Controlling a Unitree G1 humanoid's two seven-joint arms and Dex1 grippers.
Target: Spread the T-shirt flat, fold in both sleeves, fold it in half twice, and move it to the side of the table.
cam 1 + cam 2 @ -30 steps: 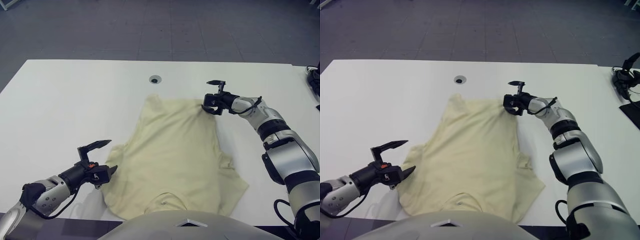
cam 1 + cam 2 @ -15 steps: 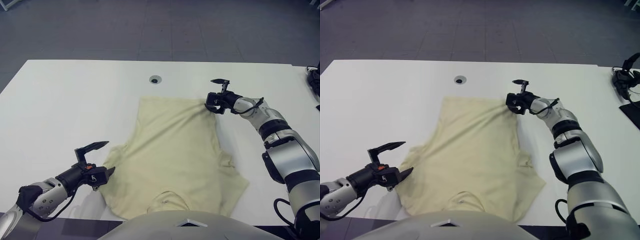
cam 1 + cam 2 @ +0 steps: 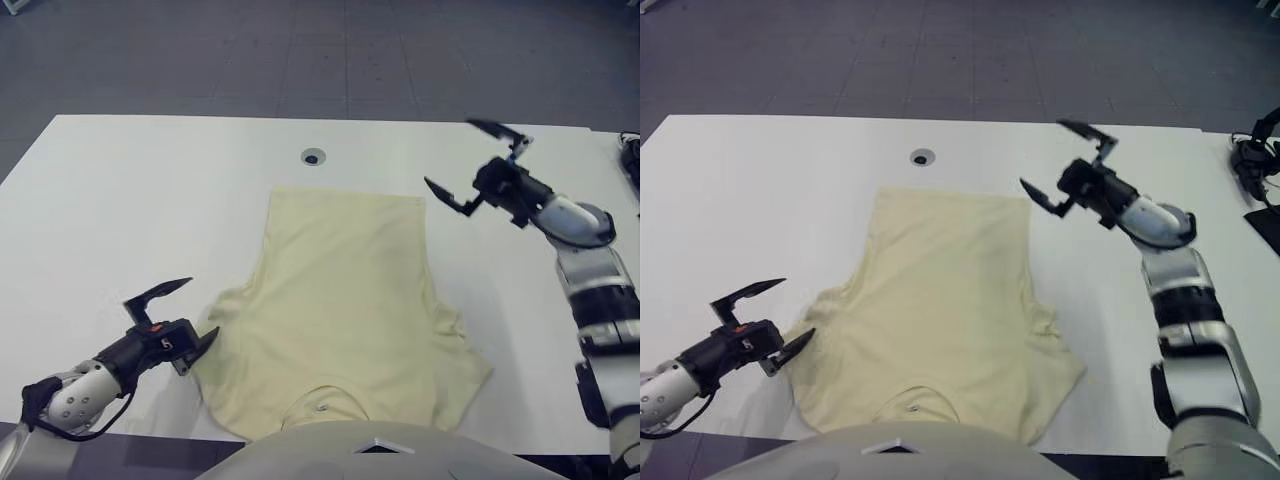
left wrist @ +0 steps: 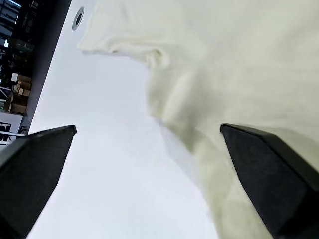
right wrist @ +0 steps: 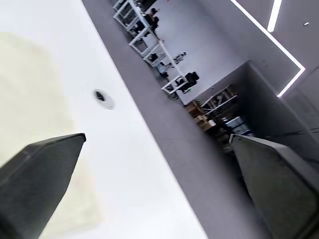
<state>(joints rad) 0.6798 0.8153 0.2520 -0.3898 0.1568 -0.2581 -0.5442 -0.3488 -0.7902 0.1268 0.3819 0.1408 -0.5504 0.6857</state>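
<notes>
My right end effector (image 3: 449, 152) hangs spread above the table (image 3: 150, 190) beside the T-shirt (image 3: 345, 300); my left end effector (image 3: 200, 307), also spread, sits at its opposite edge.

I see a small round hole (image 3: 312, 157) in the white worktop (image 3: 120, 180), near the far edge. Black cables (image 3: 1245, 158) lie at my right. Grey floor (image 3: 300, 50) lies beyond.

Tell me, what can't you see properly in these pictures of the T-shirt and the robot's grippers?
Black things at the table's right edge: cut off by the right eye view's border, so unidentifiable.
T-shirt: the left wrist view's borders cut most of it off.
Left gripper: too small in the eye views to tell whether its lower finger touches the sleeve.
Round hole in the table: too small to see inside.
</notes>
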